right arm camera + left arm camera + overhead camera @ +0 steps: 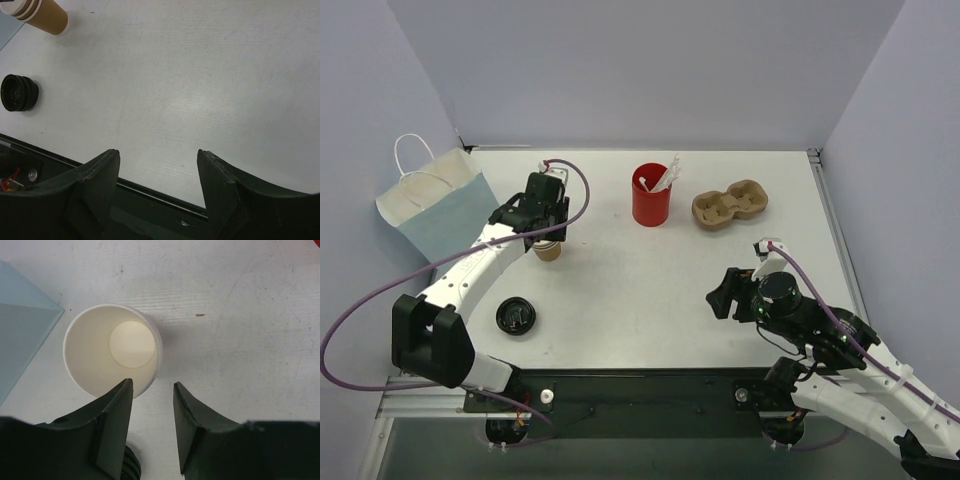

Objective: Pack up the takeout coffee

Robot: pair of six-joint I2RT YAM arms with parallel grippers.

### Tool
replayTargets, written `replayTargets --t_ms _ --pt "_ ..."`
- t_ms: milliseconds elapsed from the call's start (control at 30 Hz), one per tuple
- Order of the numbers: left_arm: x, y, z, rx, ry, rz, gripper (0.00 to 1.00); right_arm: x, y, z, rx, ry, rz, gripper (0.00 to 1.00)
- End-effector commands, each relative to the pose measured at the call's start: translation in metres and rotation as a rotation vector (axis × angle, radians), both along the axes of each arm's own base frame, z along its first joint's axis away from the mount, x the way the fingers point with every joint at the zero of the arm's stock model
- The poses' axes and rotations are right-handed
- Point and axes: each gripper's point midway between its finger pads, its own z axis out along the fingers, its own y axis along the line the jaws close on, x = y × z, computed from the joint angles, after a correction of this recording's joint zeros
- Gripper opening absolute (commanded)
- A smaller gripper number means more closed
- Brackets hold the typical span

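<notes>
Bright, even overhead light on the white tabletop [650, 280]; shadows soft and short; wrist views slightly soft near the bottom edge

- We take this for a robotics lab bench, a test cell set up for manipulation trials.
- We see a white table [650, 280] boxed in by plain lavender panels [640, 70].
- A left arm [480, 260] and a right arm [840, 350] stand bolted to a metal frame [420, 400].
- The paper bag [435, 205], red cup [651, 200] and cup carrier [728, 206] lie spread like staged props.
</notes>
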Motion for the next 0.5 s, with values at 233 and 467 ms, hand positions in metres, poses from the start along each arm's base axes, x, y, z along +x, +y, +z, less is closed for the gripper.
replayTargets --t_ms 233,467 --pt "0.020 -0.006 -0.013 -0.012 0.018 -0.037 0.40 -0.002 0.009 0.005 0.014 -0.023 0.068 0.63" --pt "0.025 -0.005 -0.020 0.002 0.034 -0.039 0.34 -0.003 0.008 0.005 0.014 -0.033 0.071 0.63"
